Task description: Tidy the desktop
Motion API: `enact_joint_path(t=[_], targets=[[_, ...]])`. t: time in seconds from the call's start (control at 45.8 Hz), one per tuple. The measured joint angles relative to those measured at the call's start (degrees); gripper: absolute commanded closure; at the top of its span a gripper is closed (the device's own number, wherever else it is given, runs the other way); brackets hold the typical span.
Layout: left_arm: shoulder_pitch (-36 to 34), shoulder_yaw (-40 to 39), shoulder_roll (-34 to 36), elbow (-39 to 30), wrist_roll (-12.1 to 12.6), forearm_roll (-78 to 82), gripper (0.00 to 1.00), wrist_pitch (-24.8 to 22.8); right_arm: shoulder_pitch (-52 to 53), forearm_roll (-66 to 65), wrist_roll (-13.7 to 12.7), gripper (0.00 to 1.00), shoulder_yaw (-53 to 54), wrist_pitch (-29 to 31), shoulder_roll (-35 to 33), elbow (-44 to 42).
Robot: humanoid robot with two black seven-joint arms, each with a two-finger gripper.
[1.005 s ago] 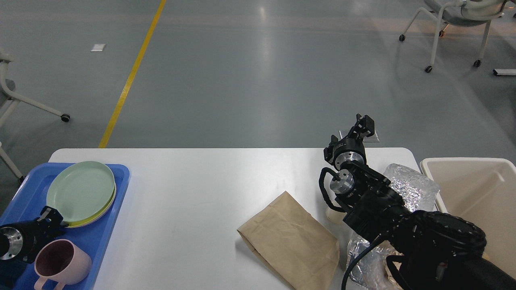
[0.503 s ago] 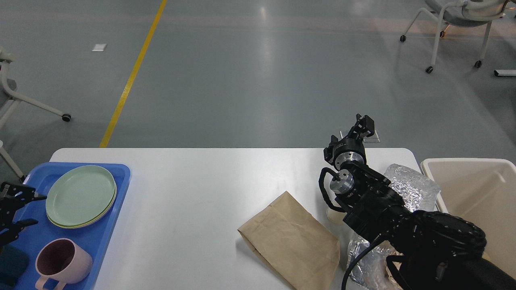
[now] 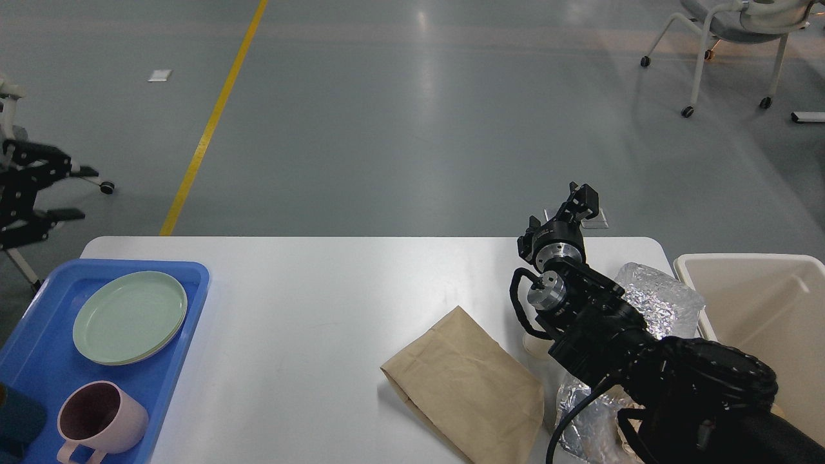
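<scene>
The desk [image 3: 309,309] is a wide, smooth white top with rounded corners (glossy enough to catch ceiling light), lying flat, its middle stretch bare.

White desktop [image 3: 309,290] with rounded corners; blue tray [image 3: 38,341] at left edge. Brown paper bag [image 3: 467,386] lying flat right of centre; crinkled silver foil wrap [image 3: 657,303] beside it, near beige bin [image 3: 767,309].

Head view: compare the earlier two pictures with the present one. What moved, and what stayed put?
The left claw rose from over the tray, beside the plates and cup, and swung up and away to the left edge, open and empty. The plates settled slightly. The right claw, paper bag, foil wrap and bin stayed put.
</scene>
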Motion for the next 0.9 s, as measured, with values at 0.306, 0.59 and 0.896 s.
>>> enact_joint_path(t=[0.306, 0.59, 0.896], targets=[[0.4, -14.8, -15.1, 9.0, -0.2, -0.1, 0.06, 21.2, 0.0, 0.0, 0.0, 0.00, 0.0, 0.0, 0.0, 0.0], [14.0, -49.1, -18.7, 16.6, 1.8, -2.4, 0.04, 27.4, 0.0, 0.0, 0.0, 0.00, 0.0, 0.0, 0.0, 0.0], [23.6, -73.7, -23.3, 25.4, 3.0, -2.4, 0.04, 31.2, 0.0, 0.0, 0.0, 0.00, 0.0, 0.0, 0.0, 0.0]])
